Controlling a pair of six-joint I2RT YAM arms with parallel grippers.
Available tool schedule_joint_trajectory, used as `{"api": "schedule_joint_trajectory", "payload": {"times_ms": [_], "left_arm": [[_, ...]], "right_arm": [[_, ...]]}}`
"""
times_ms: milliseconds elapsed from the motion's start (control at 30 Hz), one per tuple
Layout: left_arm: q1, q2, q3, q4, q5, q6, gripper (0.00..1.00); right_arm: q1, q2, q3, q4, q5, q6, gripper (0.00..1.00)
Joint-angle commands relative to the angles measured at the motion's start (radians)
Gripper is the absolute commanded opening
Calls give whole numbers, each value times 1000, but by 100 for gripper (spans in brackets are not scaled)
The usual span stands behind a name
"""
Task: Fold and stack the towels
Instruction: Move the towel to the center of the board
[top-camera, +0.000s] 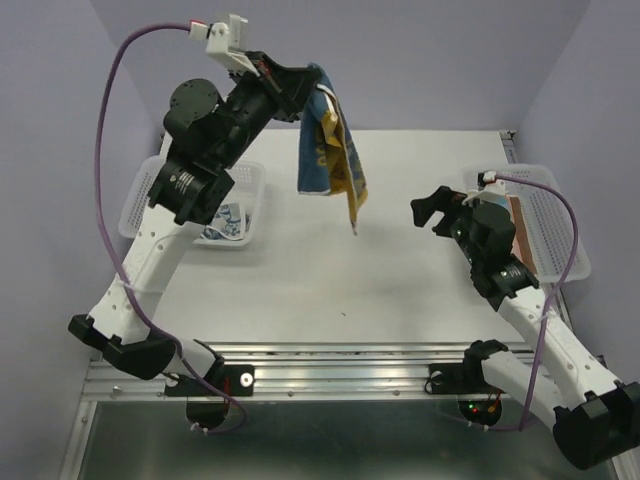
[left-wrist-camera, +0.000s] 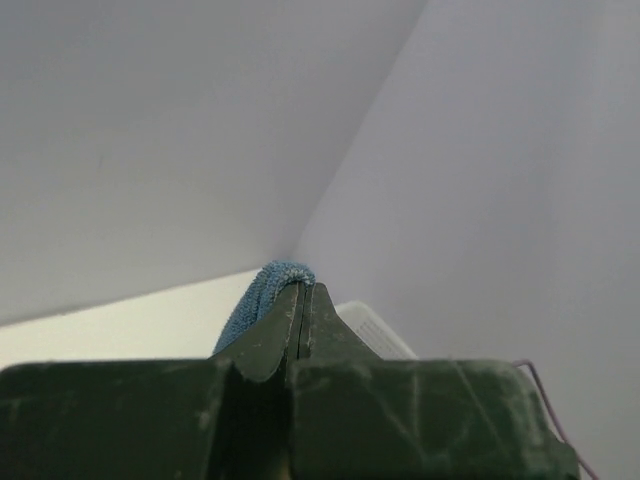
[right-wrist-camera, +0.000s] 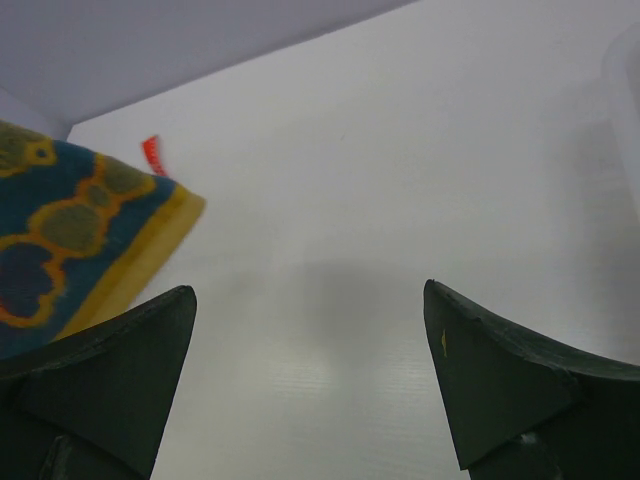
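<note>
My left gripper is raised high over the back of the table, shut on the top edge of a blue towel with yellow-orange circles. The towel hangs down from it in the air. In the left wrist view the jaws are pressed together with the towel's blue edge folded over the left fingertip. My right gripper stands open at the right, well above the table, empty. In the right wrist view the hanging towel's lower corner shows at the left, beyond the left finger. A white and blue towel lies in the left basket.
A white perforated basket sits at the left under my left arm. A second white basket at the right edge holds a brown cloth. The white table stretches between them.
</note>
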Motion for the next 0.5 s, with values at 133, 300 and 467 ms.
{"api": "schedule_joint_trajectory", "payload": {"times_ms": [133,300,467], "left_arm": [[-3,-85,-324,32,-348,-9,0],[170,-10,-600,41,-215,-104,20],[297,194,-520,-101,-166,-113,79]], "right_arm": [[7,-43,-10,-94,125,2,100],[7,51,19,-121,66,-35,100],[7,125,33,-122,27,-55,100]]}}
